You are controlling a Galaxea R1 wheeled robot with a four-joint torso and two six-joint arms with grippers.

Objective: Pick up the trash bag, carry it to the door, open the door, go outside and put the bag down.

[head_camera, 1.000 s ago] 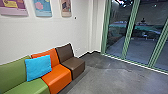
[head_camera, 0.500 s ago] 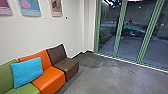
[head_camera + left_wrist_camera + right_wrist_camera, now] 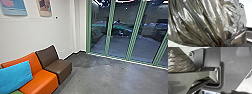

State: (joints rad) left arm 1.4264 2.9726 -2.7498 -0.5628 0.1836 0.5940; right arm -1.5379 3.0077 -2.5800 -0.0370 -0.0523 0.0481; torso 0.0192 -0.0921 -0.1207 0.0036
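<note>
The left gripper is closed on the gathered neck of the trash bag, judging by folds that converge tightly there; I cannot tell the state of the right gripper. The bag is with the robot, beside its base. I assess the step in hand as the carry to the door, which is not open for passage. Far ahead and to the right stands a green-framed glass front; I cannot tell which panel opens. A brown seat and an orange seat stand near left. The next move calls for a steady approach over the floor, bag secured, clear of the seats.
</note>
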